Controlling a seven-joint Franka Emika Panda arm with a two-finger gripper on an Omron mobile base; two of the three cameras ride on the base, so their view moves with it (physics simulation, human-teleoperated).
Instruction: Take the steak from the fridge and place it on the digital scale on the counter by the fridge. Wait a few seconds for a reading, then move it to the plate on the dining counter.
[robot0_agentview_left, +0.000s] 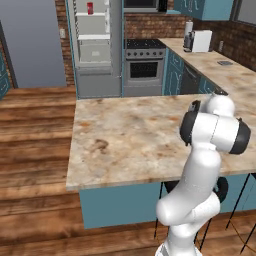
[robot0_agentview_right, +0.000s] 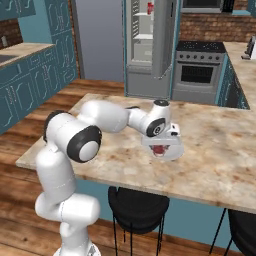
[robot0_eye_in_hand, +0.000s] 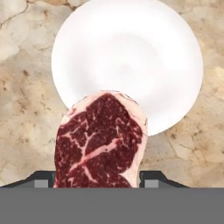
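1. Clamped on the steak (robot0_eye_in_hand: 99, 142), that pincer (robot0_eye_in_hand: 98, 178) — a dark fingertip (robot0_eye_in_hand: 41, 179) showing on either side of the red slab in the hand view.
2. Hanging over the near rim of the white plate (robot0_eye_in_hand: 131, 52), half above the plate, half above bare stone; whether touching or just above, hard to call.
3. Sitting on the dining counter (robot0_agentview_right: 220, 150), that plate (robot0_agentview_right: 172, 150), right beneath the pincer (robot0_agentview_right: 159, 148) in the right base view, a glimpse of red steak (robot0_agentview_right: 159, 149) under the hand.
4. Reaching out low across the beige slab, white arm (robot0_agentview_right: 107, 116) stretched forward.
5. Standing open at the back of the room, the fridge (robot0_agentview_left: 94, 47), white shelves on show.
6. Resting far off on the narrow counter (robot0_agentview_left: 220, 70), the small dark digital scale (robot0_agentview_left: 225, 63).
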